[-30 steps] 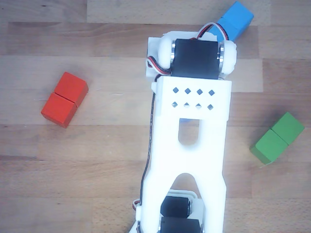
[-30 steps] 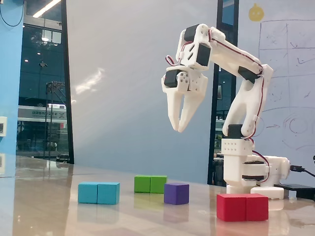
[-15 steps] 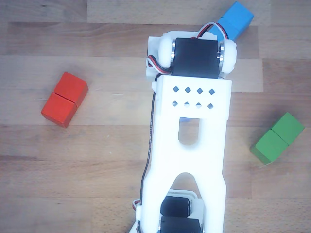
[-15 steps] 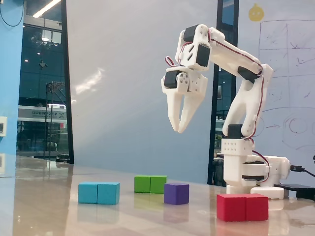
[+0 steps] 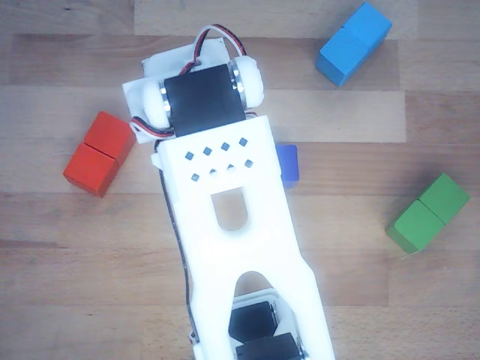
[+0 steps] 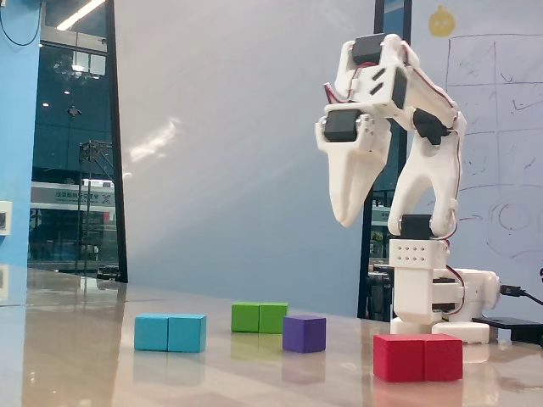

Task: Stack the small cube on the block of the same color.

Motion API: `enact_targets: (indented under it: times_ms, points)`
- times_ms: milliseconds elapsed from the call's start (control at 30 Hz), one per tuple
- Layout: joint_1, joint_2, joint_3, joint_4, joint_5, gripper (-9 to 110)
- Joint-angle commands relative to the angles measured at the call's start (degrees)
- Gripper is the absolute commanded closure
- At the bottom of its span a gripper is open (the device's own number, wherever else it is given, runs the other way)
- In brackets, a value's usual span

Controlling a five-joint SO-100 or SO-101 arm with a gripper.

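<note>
Wooden tabletop (image 5: 67, 247) carries the small cube (image 6: 304, 333) between the coloured blocks, well apart from the sky-blue block (image 6: 170, 332); the raised gripper (image 6: 349, 222), seemingly pressed together, should spread, then descend squarely over it

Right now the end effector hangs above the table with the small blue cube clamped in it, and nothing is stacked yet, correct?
Not quite: the end effector hangs empty. In the fixed view the small cube sits on the table beside the green block. Nothing is stacked yet.
</note>
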Motion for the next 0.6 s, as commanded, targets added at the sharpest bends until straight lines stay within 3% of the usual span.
enact_targets:
  times_ms: [0, 200, 300, 400, 567]
  points:
    - [6.06, 0.35, -5.19, -0.09, 0.09, 101]
    - [27.77, 0.44, -5.19, 3.43, -0.44, 101]
    - [33.31, 0.53, -5.19, 3.43, -0.53, 101]
    - [30.85, 0.62, -5.27, 3.16, 0.00, 101]
    - [15.56, 0.53, -5.27, 3.16, 0.26, 101]
